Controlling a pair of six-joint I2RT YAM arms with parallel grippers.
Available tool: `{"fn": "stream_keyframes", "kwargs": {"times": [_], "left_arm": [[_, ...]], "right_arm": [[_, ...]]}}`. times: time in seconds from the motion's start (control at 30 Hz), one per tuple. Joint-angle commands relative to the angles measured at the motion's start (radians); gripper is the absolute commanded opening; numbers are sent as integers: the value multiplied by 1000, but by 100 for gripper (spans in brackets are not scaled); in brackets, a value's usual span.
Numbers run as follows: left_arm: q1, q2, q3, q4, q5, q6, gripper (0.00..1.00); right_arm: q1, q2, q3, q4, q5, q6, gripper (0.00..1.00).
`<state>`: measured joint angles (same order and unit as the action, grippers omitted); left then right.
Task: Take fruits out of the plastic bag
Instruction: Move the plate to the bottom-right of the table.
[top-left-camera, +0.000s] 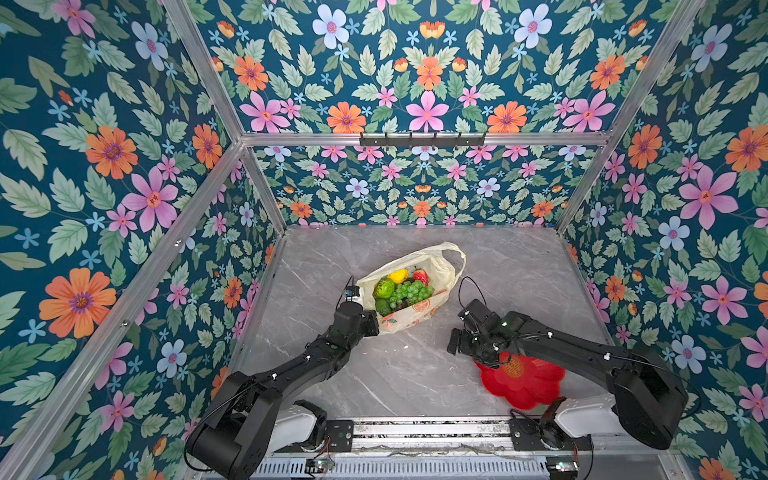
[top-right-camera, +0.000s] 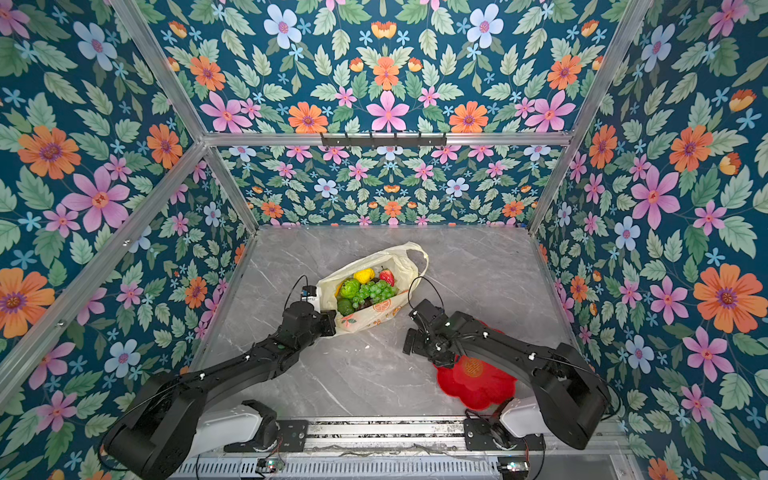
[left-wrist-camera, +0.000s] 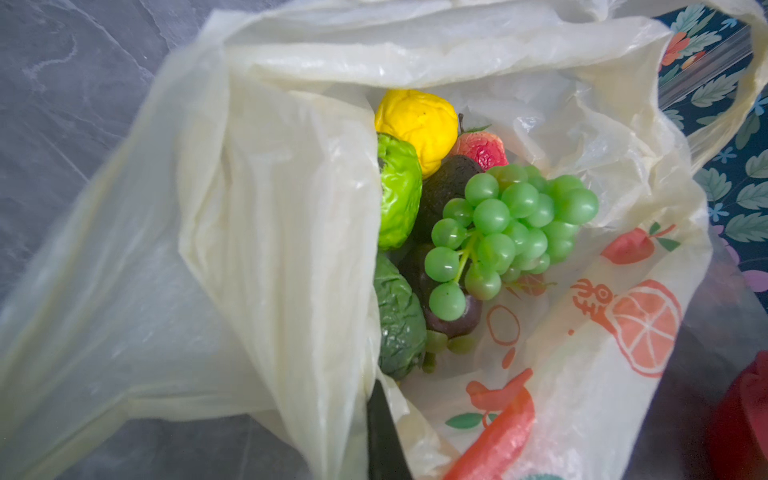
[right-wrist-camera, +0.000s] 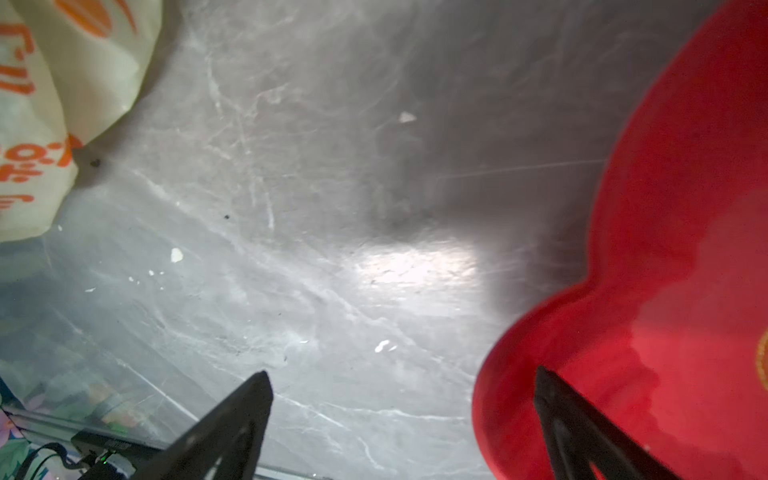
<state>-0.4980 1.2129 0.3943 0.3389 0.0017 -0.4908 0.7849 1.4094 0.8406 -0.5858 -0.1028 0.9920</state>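
Plastic bag (top-left-camera: 440, 266) crinkly, translucent; grape bunch (left-wrist-camera: 511, 224) glossy, round-beaded.

A robot test booth: aluminium frame (top-left-camera: 291, 139), floral-papered walls (top-left-camera: 428, 187), marble-look tabletop (top-left-camera: 415, 374), two arms (top-left-camera: 291, 374) on a rail (top-left-camera: 428, 428).

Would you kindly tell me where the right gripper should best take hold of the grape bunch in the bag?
Across the middle of the grape bunch, coming from above through the open mouth of the bag. The bunch lies on top of the other fruit, uncovered, and its lumpy body should give the right gripper more purchase than the thin stem.
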Motion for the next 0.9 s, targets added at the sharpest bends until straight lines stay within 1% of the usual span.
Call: {"fn": "stream_keyframes", "kwargs": {"times": [0.0,0.27,0.37,0.43,0.57,0.7,0.87], "left_arm": [[1,-7,0,3,-15,20,0],[-1,-3,-10,22,-12,21,0],[-1,0,-14,31,-12,20,0],[-1,0,-17,34,-12,20,0],[0,-4,-22,41,-12,18,0],[-1,-1,-22,45,-12,17,0],[-1,-2,-26,45,-12,17,0]], "right_arm": [[34,34,39,13,9,23,99],[45,31,96,-21,20,-23,99],[47,14,122,-63,45,-45,99],[45,4,138,-116,89,-47,99],[33,-16,114,-162,117,-34,99],[22,-32,49,-102,89,-11,99],[23,29,50,-7,35,-16,99]]}}
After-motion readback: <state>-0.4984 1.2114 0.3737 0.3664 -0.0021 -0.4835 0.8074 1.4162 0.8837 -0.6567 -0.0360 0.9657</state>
